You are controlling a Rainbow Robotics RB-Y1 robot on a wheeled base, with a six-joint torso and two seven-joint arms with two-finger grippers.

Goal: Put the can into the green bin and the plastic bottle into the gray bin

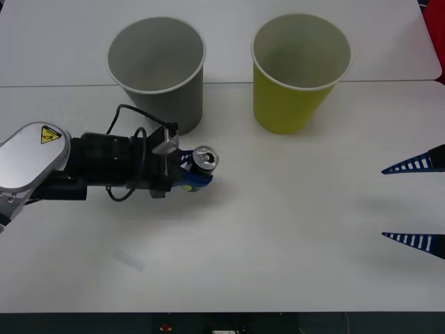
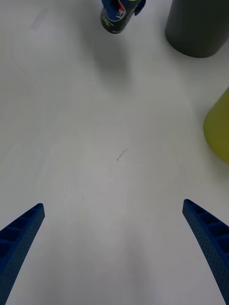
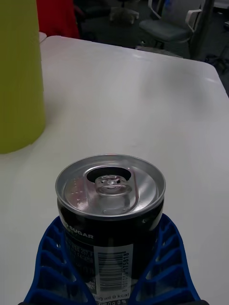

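Note:
The can [image 1: 206, 158] is held upright above the table in front of the gray bin [image 1: 156, 66], silver pull-tab top [image 3: 110, 185] showing. My left gripper [image 1: 200, 172] reaches in from the left and is shut on the can, its blue fingers [image 3: 50, 252] cupping the dark label on both sides. The green bin [image 1: 299, 69] stands to the right of the gray one, both upright at the back. My right gripper [image 1: 382, 203] hangs open near the table's right edge with nothing between its fingers [image 2: 24, 233]. It faces the can [image 2: 117, 14]. The plastic bottle is out of view.
The white table [image 1: 278, 243] is bare in front and between the arms. A seam [image 1: 55, 85] runs across it behind the bins. Office chairs [image 3: 167, 24] stand beyond the far table edge.

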